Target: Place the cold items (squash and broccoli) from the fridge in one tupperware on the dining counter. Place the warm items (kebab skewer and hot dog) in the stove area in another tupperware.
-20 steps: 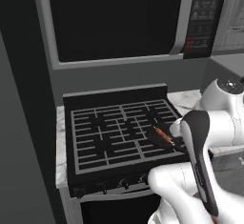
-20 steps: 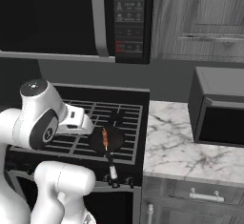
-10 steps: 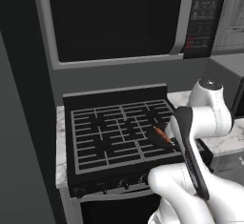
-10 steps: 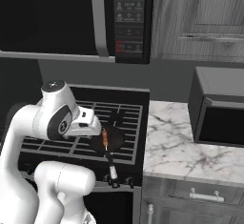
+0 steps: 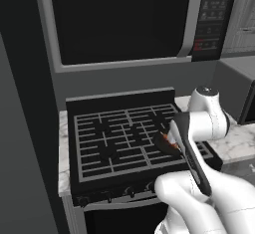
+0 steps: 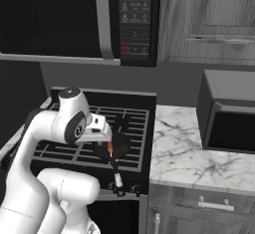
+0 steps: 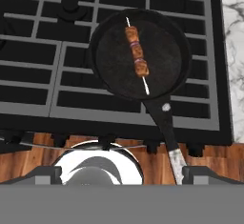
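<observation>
Hand view looks straight down on the stove (image 7: 43,75), where a dark frying pan (image 7: 109,70) sits on the grates with the kebab skewer (image 7: 137,56) lying across its middle, meat chunks bunched toward one end and the bare stick running toward the handle. The pan's handle reaches over the front edge of the stove. The gripper (image 7: 121,173) hangs above the pan with its jaws spread wide and nothing between them, its two dark tips just showing at the bottom corners.

I'd say the warm-items part is in hand, at the approach to the skewer. The next move looks like lowering over the meat and closing across the stick's short side, which may want a turn of the wrist first.

From the right base view the gripper covers only some of the left side of the pan (image 6: 113,146), and from the left base view the forearm hides much of it. I can't make out the hot dog or either tupperware anywhere here.
</observation>
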You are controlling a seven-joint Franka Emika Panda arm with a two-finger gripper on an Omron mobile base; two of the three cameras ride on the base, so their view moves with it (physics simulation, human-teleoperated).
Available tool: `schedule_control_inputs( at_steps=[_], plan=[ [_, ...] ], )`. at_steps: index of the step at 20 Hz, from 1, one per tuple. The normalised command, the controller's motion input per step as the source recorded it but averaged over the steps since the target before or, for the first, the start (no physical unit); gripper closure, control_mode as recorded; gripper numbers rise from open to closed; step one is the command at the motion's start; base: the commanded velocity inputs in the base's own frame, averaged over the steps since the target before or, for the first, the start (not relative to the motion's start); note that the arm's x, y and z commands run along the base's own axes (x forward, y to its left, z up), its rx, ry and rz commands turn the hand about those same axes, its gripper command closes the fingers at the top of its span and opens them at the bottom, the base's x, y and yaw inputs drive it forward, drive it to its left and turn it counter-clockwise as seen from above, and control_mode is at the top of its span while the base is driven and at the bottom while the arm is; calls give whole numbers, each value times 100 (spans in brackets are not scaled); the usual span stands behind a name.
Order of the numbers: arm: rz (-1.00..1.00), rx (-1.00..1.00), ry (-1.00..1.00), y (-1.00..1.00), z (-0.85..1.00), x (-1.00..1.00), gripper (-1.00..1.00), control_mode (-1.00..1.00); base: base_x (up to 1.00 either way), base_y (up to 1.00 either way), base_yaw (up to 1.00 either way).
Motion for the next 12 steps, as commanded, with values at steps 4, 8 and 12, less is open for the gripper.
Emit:
schedule_control_inputs(
  at_steps=[4,8,12],
  plan=[
    [0,0,6,-12,-39,47,-100,-100,0,0,0],
    [0,0,3,-5,-34,47,-100,-100,0,0,0],
    [0,0,3,-1,-31,45,-100,-100,0,0,0]
  ],
)
